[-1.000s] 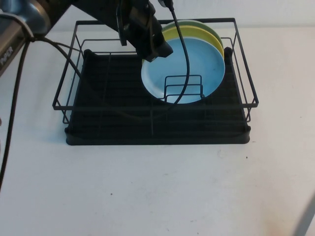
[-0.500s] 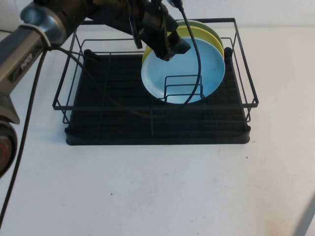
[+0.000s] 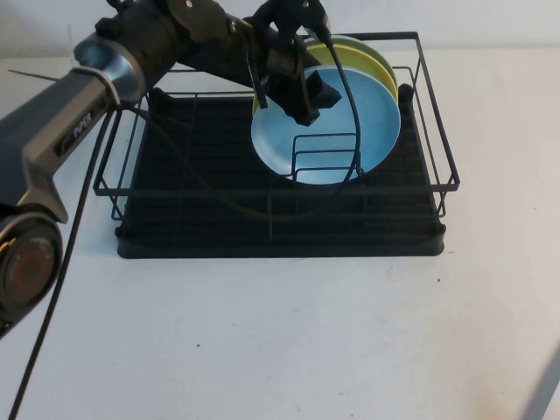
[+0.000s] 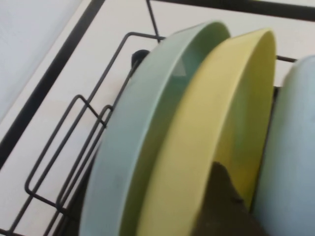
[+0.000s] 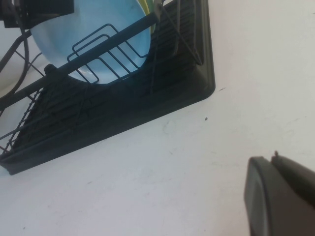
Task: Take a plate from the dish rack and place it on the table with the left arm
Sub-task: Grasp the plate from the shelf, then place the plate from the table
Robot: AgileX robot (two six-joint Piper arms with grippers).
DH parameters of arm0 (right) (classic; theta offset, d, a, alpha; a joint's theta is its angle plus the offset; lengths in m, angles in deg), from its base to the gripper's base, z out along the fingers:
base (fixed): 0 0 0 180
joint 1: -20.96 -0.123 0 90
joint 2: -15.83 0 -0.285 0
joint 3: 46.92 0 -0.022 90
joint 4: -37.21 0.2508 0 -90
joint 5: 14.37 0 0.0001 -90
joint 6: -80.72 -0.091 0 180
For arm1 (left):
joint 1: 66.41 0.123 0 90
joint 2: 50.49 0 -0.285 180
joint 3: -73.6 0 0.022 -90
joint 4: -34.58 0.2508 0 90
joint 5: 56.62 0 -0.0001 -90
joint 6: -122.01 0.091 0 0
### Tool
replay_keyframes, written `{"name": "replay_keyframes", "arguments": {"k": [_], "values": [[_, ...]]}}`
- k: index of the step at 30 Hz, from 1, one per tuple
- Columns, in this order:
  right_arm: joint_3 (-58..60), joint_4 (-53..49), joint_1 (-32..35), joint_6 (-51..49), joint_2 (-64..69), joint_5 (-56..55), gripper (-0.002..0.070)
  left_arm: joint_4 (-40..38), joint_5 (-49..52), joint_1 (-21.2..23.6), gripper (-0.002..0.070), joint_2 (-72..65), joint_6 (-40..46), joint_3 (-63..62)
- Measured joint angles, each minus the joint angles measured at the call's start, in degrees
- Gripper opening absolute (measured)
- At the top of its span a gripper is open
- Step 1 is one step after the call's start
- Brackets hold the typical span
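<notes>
Three plates stand in our dish rack (image 3: 420, 114); our left pincer (image 3: 308, 94) hovers at the blue plate's (image 3: 350, 131) upper rim, grip state unclear; our right pincer (image 5: 280, 196) sits lower right.

You have two other plates standing on edge at the back — a yellow plate (image 3: 302, 58) and, just behind it, a green plate (image 3: 354, 44). Up close they lean together (rims nearly touching) — green plate (image 4: 142, 137) outermost, yellow plate (image 4: 216, 128) next.
</notes>
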Motion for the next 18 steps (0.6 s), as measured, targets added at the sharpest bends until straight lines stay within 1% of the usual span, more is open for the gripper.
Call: {"name": "replay_keyframes", "arguments": {"k": [5,10,18], "values": [[0.0,0.0,0.0,0.0,0.0,0.0,-0.002,0.2,-1.87,-0.09,0.012,-0.25,0.52,-0.11],[0.0,0.0,0.0,0.0,0.0,0.0,-0.002,0.93,-0.9,-0.09,0.0094,0.87,1.24,-1.83],[0.0,0.0,0.0,0.0,0.0,0.0,-0.002,0.88,2.37,-0.09,0.0088,9.71,0.39,-8.22]]}}
